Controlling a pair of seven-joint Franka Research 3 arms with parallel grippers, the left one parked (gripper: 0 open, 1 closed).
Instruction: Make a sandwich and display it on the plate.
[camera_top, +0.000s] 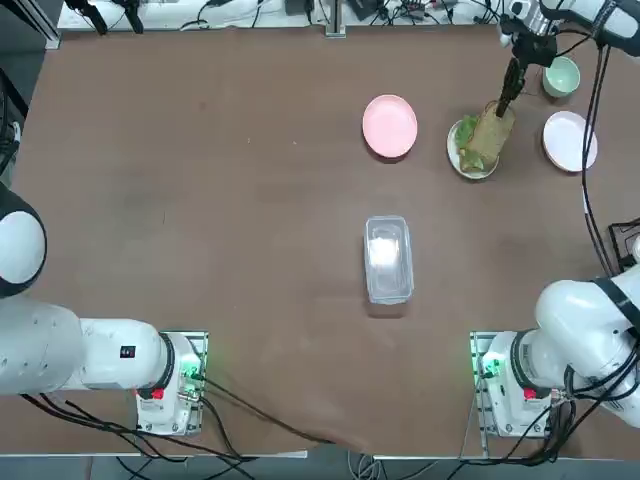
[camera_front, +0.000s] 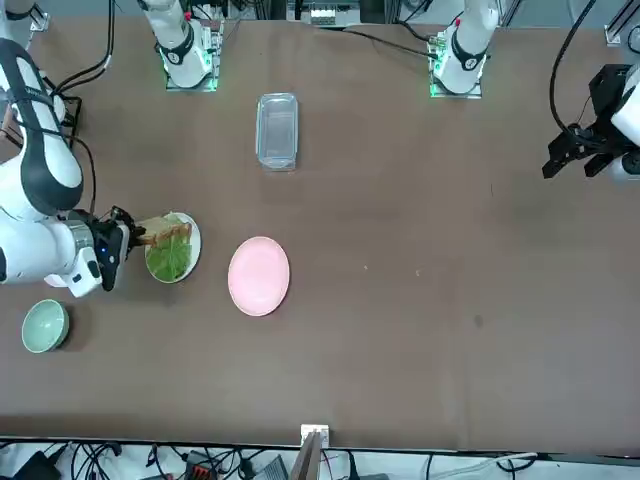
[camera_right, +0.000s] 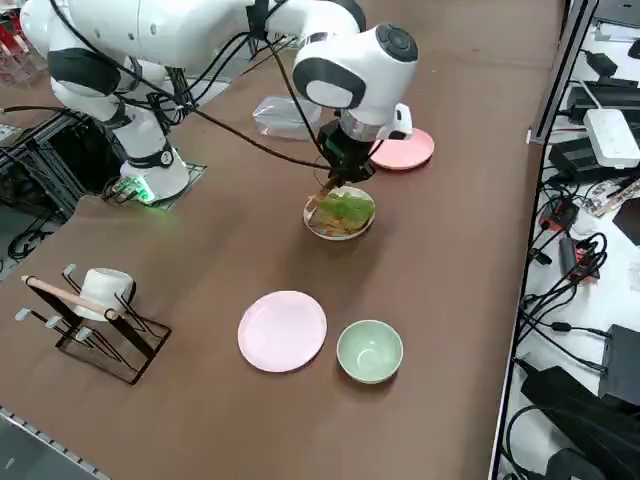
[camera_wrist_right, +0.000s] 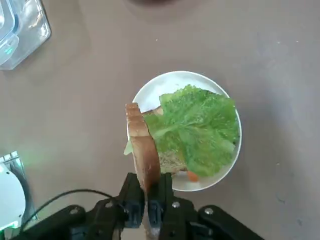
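With its jaws clamped on the tan, brown-crusted top bread slice (camera_wrist_right: 144, 150), held edge-on, the right gripper (camera_wrist_right: 148, 196) hangs over the small round white plate (camera_wrist_right: 150, 92) (green lettuce leaves (camera_wrist_right: 197, 127) already cover the lower slice), so the next move, I judge, is tipping it flat onto them.

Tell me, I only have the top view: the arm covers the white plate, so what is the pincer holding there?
Observer: The right pincer is shut on a slice of bread, held on edge above the plate, as the wrist view shows.
Operator: Is anything on the plate already?
Observer: Yes. A lettuce leaf lies spread over a lower slice that shows along the leaf's edge.
Operator: Anything else under the leaf?
Observer: A small orange bit shows at the leaf's edge; what it is, I cannot tell.
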